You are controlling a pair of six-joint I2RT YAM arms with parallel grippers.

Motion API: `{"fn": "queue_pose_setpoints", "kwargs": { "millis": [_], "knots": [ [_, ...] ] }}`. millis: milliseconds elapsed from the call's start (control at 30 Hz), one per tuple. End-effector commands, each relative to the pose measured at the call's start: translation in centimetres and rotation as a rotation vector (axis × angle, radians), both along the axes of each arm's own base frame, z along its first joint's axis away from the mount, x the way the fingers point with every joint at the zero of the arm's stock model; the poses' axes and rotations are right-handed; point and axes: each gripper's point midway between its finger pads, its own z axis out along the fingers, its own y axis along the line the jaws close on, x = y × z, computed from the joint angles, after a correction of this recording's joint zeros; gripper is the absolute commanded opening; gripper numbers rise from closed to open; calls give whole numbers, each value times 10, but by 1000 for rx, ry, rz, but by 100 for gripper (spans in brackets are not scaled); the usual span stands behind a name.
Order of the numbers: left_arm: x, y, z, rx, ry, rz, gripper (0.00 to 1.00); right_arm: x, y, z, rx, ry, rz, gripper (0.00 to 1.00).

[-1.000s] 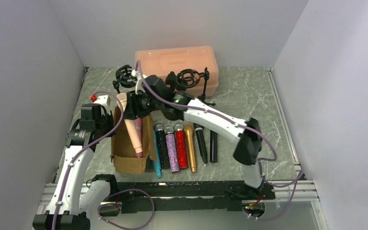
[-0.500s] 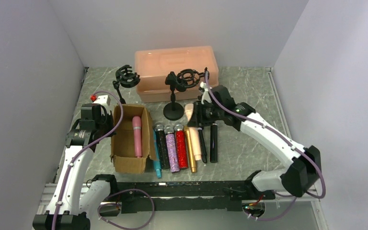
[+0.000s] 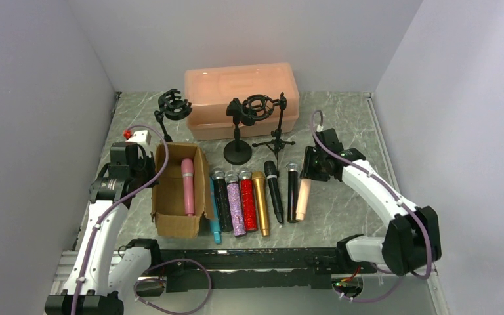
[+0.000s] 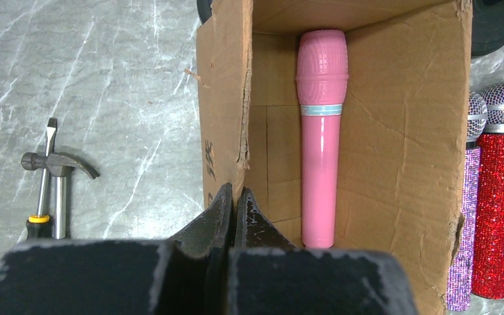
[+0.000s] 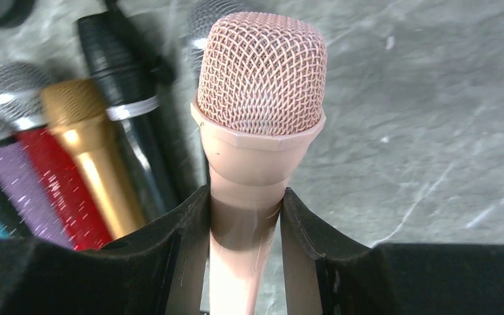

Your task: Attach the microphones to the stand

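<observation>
Peach microphone (image 3: 302, 197), clamped in your right gripper (image 3: 315, 164), now hangs just right of the black microphone (image 3: 292, 193), no longer over the gold microphone (image 3: 260, 203); your left gripper (image 4: 234, 197) stays shut by the cardboard box (image 3: 174, 223).

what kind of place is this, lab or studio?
Likely a lab test cell: blank grey walls box in a marble-pattern table, microphones lie in a row, and a hammer and screwdriver sit beside the cardboard box.

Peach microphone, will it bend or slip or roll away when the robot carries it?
Probably stiff: the peach microphone juts straight out of the right claw without sagging. Its smooth, glossy handle might slip a little. Its round body would likely roll if set on the table.
</observation>
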Motion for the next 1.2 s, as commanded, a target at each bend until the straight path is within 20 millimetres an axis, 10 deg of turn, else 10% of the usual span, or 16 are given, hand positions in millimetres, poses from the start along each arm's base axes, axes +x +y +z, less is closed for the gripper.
{"fn": "queue_pose_setpoints", "kwargs": {
  "millis": [0,267,633,967,1167],
  "knots": [
    [13,-5,32,-12,-117,-23,0,33,-29,-11,-158,-56,-120,11],
    [13,-6,33,-18,-118,-32,0,58,-36,-51,-247,5,-129,21],
    [13,-8,34,-26,-120,-40,0,70,-8,-45,-132,0,-51,61],
    [12,-9,36,-31,-120,-40,0,62,17,25,55,-132,-77,57],
    [13,-7,38,-28,-127,-23,0,23,111,85,134,-244,94,53]
  ]
}}
